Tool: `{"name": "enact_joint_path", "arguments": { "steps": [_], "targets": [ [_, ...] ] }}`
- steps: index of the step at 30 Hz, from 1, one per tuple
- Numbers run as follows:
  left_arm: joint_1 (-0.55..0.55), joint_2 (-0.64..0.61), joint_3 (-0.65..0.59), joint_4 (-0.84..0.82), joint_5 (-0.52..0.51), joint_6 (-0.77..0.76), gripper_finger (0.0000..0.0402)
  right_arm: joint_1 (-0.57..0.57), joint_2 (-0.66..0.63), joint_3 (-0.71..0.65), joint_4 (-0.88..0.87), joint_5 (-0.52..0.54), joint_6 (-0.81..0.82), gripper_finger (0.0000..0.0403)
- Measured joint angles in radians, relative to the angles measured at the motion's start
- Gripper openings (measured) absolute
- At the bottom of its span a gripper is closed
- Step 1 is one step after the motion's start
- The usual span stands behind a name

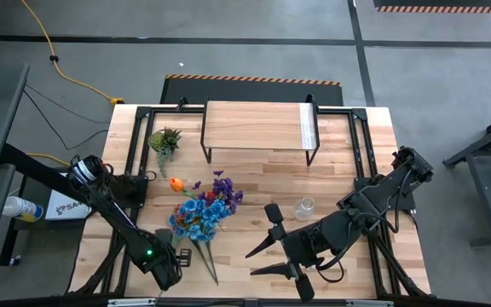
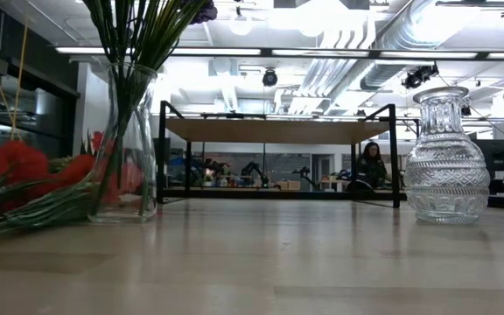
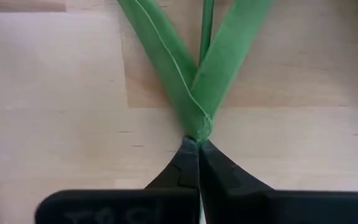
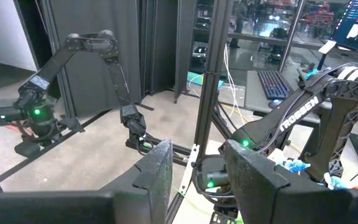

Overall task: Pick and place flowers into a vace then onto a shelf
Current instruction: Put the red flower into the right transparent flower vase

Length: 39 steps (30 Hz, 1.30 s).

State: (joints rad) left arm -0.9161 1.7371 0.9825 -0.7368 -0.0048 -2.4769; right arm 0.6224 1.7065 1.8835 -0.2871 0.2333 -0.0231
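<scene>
Two dark arms, black all over, built of long thin tubes with chunky round joints. A small green light glowing on the left arm [image 1: 149,252] near its wrist. A shiny silver ring around its elbow joint. Black pointed fingers [image 3: 188,165] on the left gripper [image 3: 198,144], flat and smooth. Wide black fingers [image 4: 157,171] on the right gripper [image 4: 197,171]. Thin black cables along the right arm [image 1: 373,200], bulky and blocky.

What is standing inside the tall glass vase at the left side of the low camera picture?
Green flower stems stand inside the tall glass vase. Their blooms are mostly cut off above the picture's top edge. Whether the vase holds water cannot be seen.
</scene>
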Motion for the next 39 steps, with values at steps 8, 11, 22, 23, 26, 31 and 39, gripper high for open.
{"name": "enact_joint_path", "arguments": {
  "steps": [8,11,22,23,26,31,39],
  "targets": [
    [0.001,-0.033,-0.006,-0.126,0.015,-0.003,0.0022,0.000,0.000,0.000,0.000,0.000,0.000,0.0140],
    [0.001,-0.055,-0.006,-0.179,0.044,-0.007,0.0022,0.000,0.000,0.000,0.000,0.000,0.000,0.0140],
    [0.001,-0.122,-0.005,-0.329,0.068,-0.008,0.0022,-0.001,0.000,0.000,0.008,0.000,-0.001,0.0140],
    [0.001,-0.131,-0.005,-0.353,0.074,-0.009,0.0022,-0.001,0.000,0.000,0.009,0.004,-0.001,0.0140],
    [0.001,-0.165,-0.002,-0.393,0.073,-0.012,0.0022,-0.001,0.000,0.000,0.011,0.016,-0.002,0.0140],
    [0.001,-0.190,0.073,-0.587,0.074,-0.012,0.0022,-0.001,0.000,0.000,0.014,0.044,-0.004,0.0140],
    [0.000,-0.191,0.199,-0.792,0.075,-0.011,0.0022,-0.003,0.000,0.000,0.014,0.051,-0.010,0.0140]
  ]
}}
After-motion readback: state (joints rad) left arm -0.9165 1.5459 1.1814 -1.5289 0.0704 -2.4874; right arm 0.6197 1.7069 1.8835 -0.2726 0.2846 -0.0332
